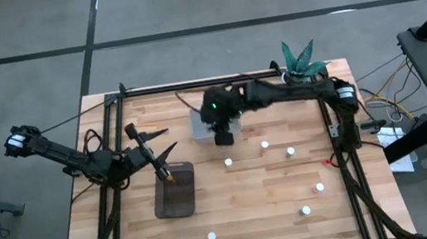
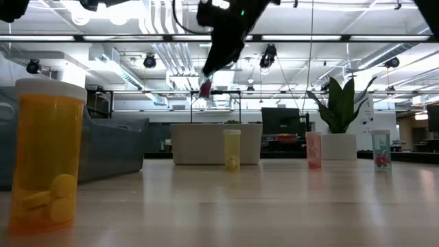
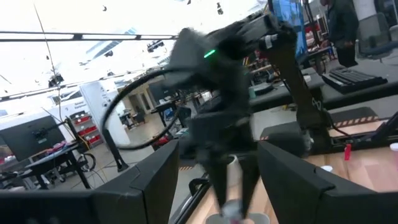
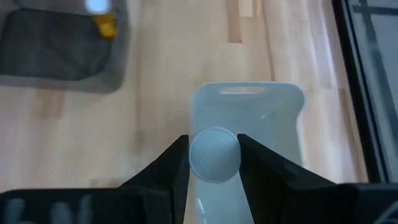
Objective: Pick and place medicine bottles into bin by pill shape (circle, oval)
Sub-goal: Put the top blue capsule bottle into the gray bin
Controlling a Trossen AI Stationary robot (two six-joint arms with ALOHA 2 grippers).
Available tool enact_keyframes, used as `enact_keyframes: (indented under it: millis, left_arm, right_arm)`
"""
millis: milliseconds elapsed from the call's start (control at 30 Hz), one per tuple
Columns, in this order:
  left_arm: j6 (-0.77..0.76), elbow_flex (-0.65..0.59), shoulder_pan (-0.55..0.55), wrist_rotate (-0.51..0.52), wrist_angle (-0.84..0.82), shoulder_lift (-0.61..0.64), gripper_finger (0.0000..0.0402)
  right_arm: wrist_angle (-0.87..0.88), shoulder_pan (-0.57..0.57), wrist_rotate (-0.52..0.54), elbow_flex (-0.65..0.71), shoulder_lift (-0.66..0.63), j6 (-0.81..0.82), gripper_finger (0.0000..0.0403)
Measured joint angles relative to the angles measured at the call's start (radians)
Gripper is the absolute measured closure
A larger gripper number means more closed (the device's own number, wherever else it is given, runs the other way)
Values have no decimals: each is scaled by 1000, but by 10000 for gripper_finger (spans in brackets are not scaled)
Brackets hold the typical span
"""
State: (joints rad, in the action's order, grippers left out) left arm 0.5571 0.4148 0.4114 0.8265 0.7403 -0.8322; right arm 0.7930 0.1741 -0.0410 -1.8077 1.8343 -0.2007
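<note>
Sorting partly done. Right gripper (image 4: 213, 163) pinching a white-capped medicine bottle (image 4: 214, 155), hanging directly above the clear bin (image 4: 273, 118), not yet released. One orange bottle (image 4: 104, 23) lying in the dark bin (image 4: 37, 46), well off to the side of that gripper. Loose bottles (image 1: 265, 144) scattered on the wooden table (image 1: 243, 207), nearer the front, waiting to be sorted. Left gripper (image 1: 160, 143) spread and empty, near the dark bin. Potted plant (image 1: 301, 58) at the table's back edge, clear of the drop.

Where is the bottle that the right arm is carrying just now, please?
The bottle sits clamped in the right gripper, directly above the clear bin at the table's far middle.
</note>
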Motion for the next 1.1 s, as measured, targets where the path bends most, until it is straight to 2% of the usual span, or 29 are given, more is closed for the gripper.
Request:
enact_keyframes:
  millis: [133,567,1100]
  left_arm:
    - [1,-5,0,0,-4,1,201]
    - [5,-6,0,1,-17,2,201]
    - [8,-7,0,1,-17,2,201]
  right_arm:
    - [-10,67,-69,-48,81,-32,289]
    - [28,161,-94,-264,338,-127,287]
    - [49,174,-98,-252,371,-122,285]
